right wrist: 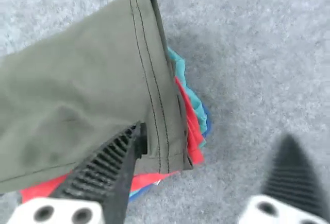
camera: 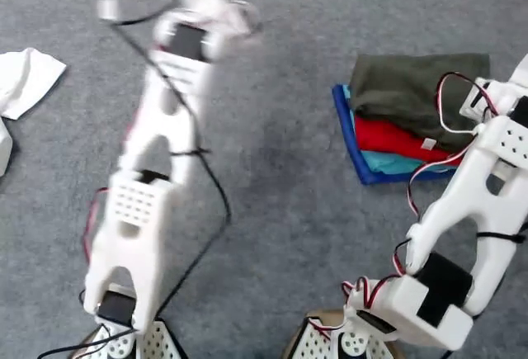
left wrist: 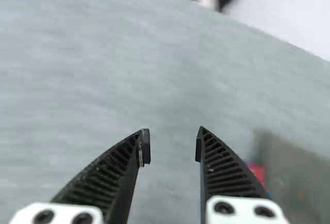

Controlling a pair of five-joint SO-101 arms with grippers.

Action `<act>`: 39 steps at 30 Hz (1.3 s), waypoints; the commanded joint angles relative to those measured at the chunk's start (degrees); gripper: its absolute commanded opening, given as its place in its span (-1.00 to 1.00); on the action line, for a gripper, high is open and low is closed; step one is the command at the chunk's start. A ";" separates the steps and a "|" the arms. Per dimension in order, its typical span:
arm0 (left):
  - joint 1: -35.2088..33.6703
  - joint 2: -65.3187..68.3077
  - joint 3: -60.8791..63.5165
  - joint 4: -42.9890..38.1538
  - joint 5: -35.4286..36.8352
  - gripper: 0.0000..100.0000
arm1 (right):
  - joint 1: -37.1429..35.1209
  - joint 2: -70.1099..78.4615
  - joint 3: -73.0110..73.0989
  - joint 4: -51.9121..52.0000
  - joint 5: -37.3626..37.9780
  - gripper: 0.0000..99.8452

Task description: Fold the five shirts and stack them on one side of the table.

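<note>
Honestly, my right gripper point(right wrist: 211, 136), wide open and empty with one finger over the olive shirt point(right wrist: 77, 95) topping the right-side stack point(camera: 388, 140), could snag and unfold it if I pull away carelessly.

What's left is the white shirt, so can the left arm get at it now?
Probably yes: the white shirt lies on the table at that arm's side, nothing between, and the left gripper is open and empty.

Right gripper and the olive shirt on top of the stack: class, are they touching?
Cannot tell. In the right wrist view one finger of the right gripper overlaps the olive shirt, but contact isn't plain.
</note>
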 commanded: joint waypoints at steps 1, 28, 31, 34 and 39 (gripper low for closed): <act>-13.71 -1.45 -3.87 7.38 -3.16 -0.69 | -2.95 -4.18 -3.21 0.44 0.09 -0.78; -61.89 14.11 1.76 13.54 -16.88 -0.97 | -34.95 -22.81 -1.01 12.31 0.70 -0.50; -60.31 10.07 -8.18 18.90 -18.55 -0.97 | -34.95 -26.07 1.54 12.48 0.70 -0.50; -60.57 2.15 -13.45 18.90 -19.43 -0.97 | -35.03 -30.29 4.53 12.48 0.70 -0.50; -58.73 -13.85 -7.82 18.90 -19.43 -0.97 | -35.03 -34.42 9.19 12.13 0.70 -0.50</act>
